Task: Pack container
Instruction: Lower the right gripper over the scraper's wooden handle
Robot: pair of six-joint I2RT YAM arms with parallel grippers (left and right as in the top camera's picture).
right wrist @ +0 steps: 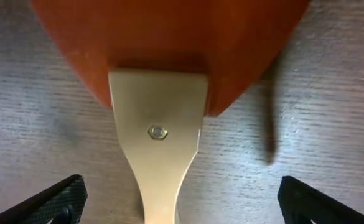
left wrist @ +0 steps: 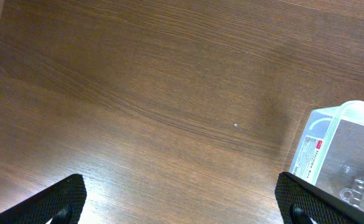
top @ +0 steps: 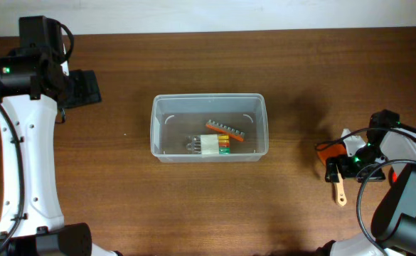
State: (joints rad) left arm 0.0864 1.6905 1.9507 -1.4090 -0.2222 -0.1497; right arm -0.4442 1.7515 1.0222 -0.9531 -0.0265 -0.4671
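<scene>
Plastic container (top: pixel 208 97), clear and mid-table, is already holding an orange rack (top: pixel 225 131) and a small multicoloured block (top: pixel 213 145), while the right gripper (right wrist: pixel 183 205) is hovering wide open over an unpacked orange spatula (right wrist: pixel 169 50) and the left gripper (left wrist: pixel 182 205) is hanging open over bare wood.

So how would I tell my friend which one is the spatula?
Look at the brown table, right of the clear container in its middle. There, under the right gripper, lies the spatula. Unlike the small tools inside the container, it sits on bare wood, with a flat orange head and a pale wooden handle.
</scene>
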